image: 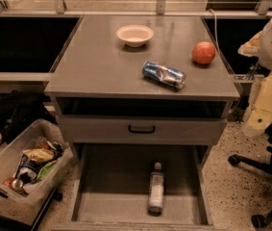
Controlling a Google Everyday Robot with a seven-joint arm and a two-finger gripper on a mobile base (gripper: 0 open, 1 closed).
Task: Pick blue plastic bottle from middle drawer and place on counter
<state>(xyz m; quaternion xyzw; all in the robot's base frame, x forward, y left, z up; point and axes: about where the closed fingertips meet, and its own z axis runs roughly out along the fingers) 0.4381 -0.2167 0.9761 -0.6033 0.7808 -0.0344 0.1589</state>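
Note:
The blue plastic bottle (pixel 156 192) lies on its side on the floor of the open middle drawer (pixel 111 186), right of centre, with its white cap pointing to the back. The counter (pixel 97 66) is the grey top of the cabinet above it. My arm stands at the right edge of the view, beside the cabinet, and my gripper (pixel 254 123) is at its lower end. It is well to the right of the bottle and higher than it, with nothing seen in it.
On the counter are a white bowl (pixel 134 35), a crushed blue soda can (pixel 164 74) and an orange-red fruit (pixel 204 53). A closed drawer front with a black handle (pixel 142 128) sits above the open drawer. A bin of trash (pixel 27 167) stands left, and an office chair base (pixel 265 191) right.

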